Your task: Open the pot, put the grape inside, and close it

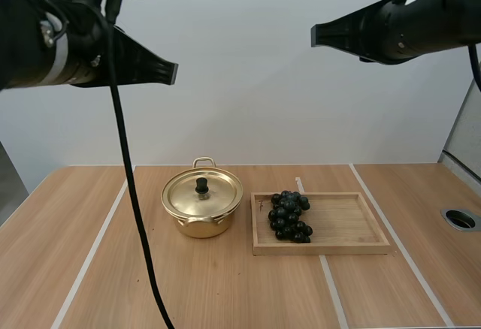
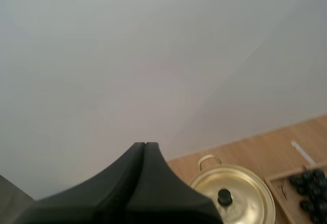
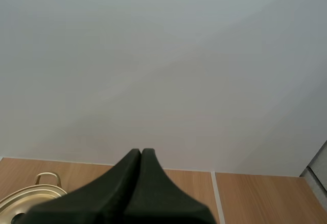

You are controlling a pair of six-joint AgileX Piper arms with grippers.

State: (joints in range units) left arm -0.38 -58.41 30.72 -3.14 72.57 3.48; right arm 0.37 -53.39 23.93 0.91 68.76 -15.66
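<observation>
Pot (image 1: 201, 226): sitting lidded at mid-table, just left of the tray (image 1: 353, 248).
Grapes (image 1: 289, 216): lying at the tray's left end, seemingly one bunch.
Left gripper (image 1: 171, 73): hanging high, fingers clenched together.
Right gripper (image 1: 316, 34): hanging high, likewise clenched.

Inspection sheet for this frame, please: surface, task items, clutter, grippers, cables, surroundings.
Surface: wooden table, pale tape lines, a round port near its right edge.
Job's things: gold pot, lid on; grapes lying at the left end of the wooden tray, right of the pot.
Clutter: nothing seen.
Grippers: left gripper and right gripper both high above the table, fingers shut, empty.
Cables: a black one hanging from the left arm, left of the pot.
Surroundings: plain pale wall.
</observation>
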